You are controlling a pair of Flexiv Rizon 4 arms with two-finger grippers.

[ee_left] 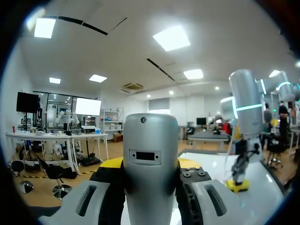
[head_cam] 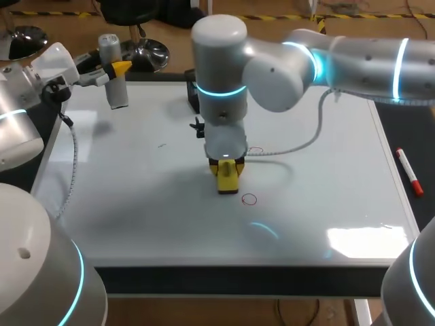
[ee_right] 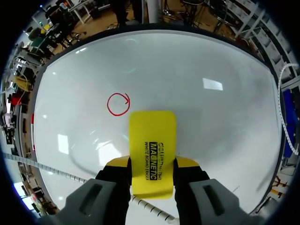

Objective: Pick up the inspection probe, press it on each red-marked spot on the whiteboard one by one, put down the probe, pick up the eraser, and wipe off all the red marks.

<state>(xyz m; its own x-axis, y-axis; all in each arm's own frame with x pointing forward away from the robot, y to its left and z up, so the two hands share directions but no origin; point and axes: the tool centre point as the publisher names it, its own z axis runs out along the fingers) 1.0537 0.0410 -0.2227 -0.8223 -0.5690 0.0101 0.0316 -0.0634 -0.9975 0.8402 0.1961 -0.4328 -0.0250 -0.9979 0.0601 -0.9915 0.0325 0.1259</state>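
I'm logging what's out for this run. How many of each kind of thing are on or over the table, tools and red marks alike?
probe: 1, gray, in the left hand
eraser: 1, yellow, in the right hand
marker pen: 1, red, beside the whiteboard
red circles: 2, one in full view, one partly hidden by the right arm
pen holder: 1, black, mostly hidden behind the right arm
Total: 6

My tabletop (head_cam: 408,136) carries a whiteboard (head_cam: 136,204) covering nearly all of it. Near the board's middle sits a red circle (head_cam: 249,199), with another red mark (head_cam: 255,151) just beyond (partly hidden). A red marker (head_cam: 409,172) lies along the tabletop's right edge.
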